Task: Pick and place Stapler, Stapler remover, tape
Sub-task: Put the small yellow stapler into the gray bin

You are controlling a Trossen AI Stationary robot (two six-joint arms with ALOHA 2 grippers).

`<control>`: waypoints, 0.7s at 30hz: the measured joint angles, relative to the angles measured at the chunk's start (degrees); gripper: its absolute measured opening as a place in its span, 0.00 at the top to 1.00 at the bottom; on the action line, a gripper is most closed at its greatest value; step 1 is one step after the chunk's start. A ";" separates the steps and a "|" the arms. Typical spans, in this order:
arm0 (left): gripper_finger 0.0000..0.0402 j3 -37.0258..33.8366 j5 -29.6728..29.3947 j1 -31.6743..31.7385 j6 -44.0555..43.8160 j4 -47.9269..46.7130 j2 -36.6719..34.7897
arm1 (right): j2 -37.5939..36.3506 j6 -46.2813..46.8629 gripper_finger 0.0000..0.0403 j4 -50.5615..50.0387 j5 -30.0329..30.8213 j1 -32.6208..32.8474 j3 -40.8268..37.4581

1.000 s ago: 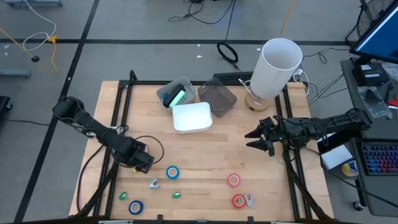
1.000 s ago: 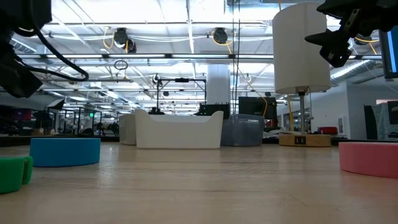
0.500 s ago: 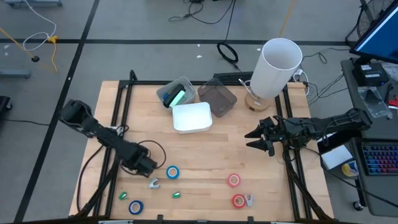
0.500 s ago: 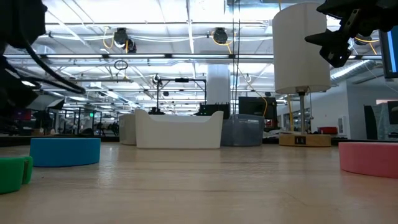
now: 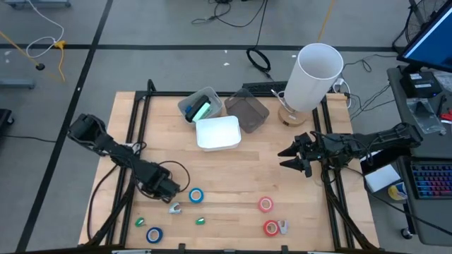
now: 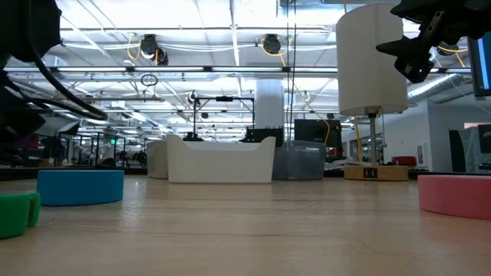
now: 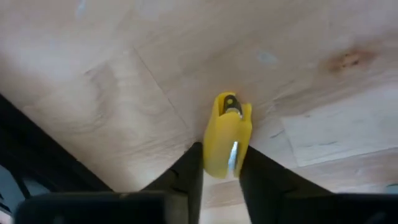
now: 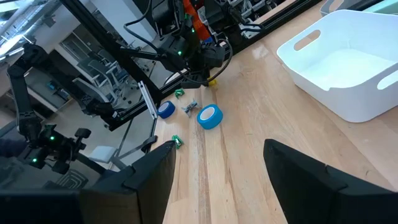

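Note:
A small yellow piece with a metal strip (image 7: 227,134) lies on the wood at the table's near left. My left gripper (image 7: 221,173) points steeply down over it and is shut on it. In the high view the gripper (image 5: 169,189) hides the piece. Two blue tape rolls (image 5: 195,195) (image 5: 154,234) lie near it. Two red-pink rolls (image 5: 265,204) (image 5: 270,227) lie at the near right. My right gripper (image 5: 288,156) hangs open above the table's right side, holding nothing. My left gripper pinches the yellow piece between its two fingers (image 7: 189,174), one on each long side (image 7: 210,163) at the end nearer the gripper. The fingers come from above, slanting down. The piece's far end (image 7: 231,106) sticks out past the fingertips and it lies on the table.
Two small green lumps (image 5: 140,222) (image 5: 200,221) and two grey metal bits (image 5: 174,208) (image 5: 282,226) lie along the near edge. A white bin (image 5: 217,132), two clear containers (image 5: 200,104) (image 5: 247,113) and a tall white cylinder (image 5: 316,74) stand at the back.
My left gripper has sunk toward the table and shifted a little toward the table's near edge. My right arm has kept still.

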 joint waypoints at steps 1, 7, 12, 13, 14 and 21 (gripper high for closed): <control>0.80 0.00 -0.04 0.00 -0.04 -0.02 0.00 | 0.01 0.00 0.41 0.00 0.00 -0.01 0.00; 0.85 0.22 -0.44 0.73 -0.04 -0.04 0.02 | 0.01 -0.05 0.41 0.00 0.00 -0.01 0.00; 0.79 0.22 -0.82 1.45 -0.02 -0.26 0.07 | 0.00 -0.05 0.41 0.00 0.00 0.00 0.00; 0.79 0.22 -0.85 1.56 -0.02 -0.28 0.07 | 0.02 -0.05 0.41 0.00 0.00 0.00 0.00; 0.79 0.22 -0.87 1.68 -0.02 -0.28 0.07 | 0.02 -0.07 0.41 0.00 -0.02 0.00 0.00; 0.84 0.27 -1.51 2.87 -0.02 -0.48 0.00 | 0.01 -0.24 0.41 0.00 -0.01 0.00 0.00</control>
